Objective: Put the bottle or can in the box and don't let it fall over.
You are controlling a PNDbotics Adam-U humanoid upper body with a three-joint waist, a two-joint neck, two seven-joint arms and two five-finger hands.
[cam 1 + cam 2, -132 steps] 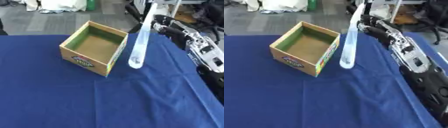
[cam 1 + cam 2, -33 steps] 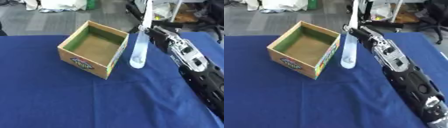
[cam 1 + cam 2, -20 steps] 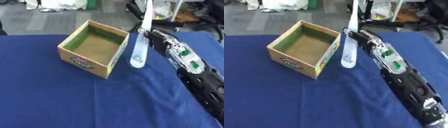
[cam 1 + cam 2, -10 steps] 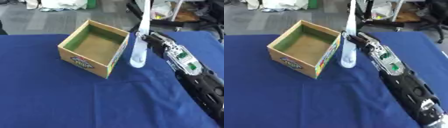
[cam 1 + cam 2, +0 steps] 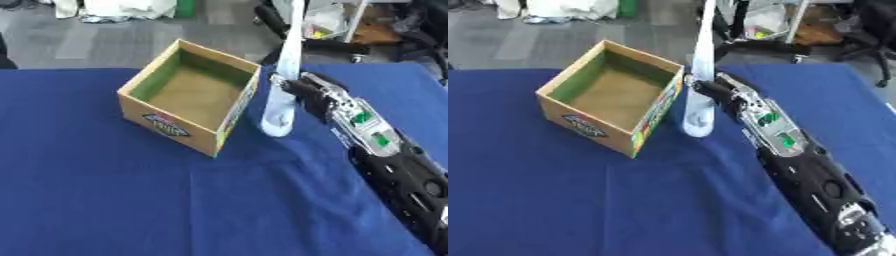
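Far left: blue table (image 5: 96, 200), with no left hand in either view.

Next along: cardboard box (image 5: 166, 122), open side up and set askew, one corner toward the camera. Empty inside, so ready to take something lowered from above.

Just beside the box's right wall, on the cloth and not yet inside: tall pale bottle (image 5: 282, 100), upright, its top beyond the upper edge of the view. Apparently apart from the cardboard, though too close to say for sure. Very slender for its height, hence likely quick to tip under any sideways nudge.

Right of that: right hand (image 5: 293, 89), up against the bottle's side at about the height of the box rim. Probably placed there to steady the bottle. Impossible to tell whether closed round the bottle or only touching it.

Farther right: black and silver right arm (image 5: 372, 137), running in from the lower right corner.

Judging by this, a grasp step. Then a lift clear of the rim, a short carry leftward, and a straight set-down on the box floor.
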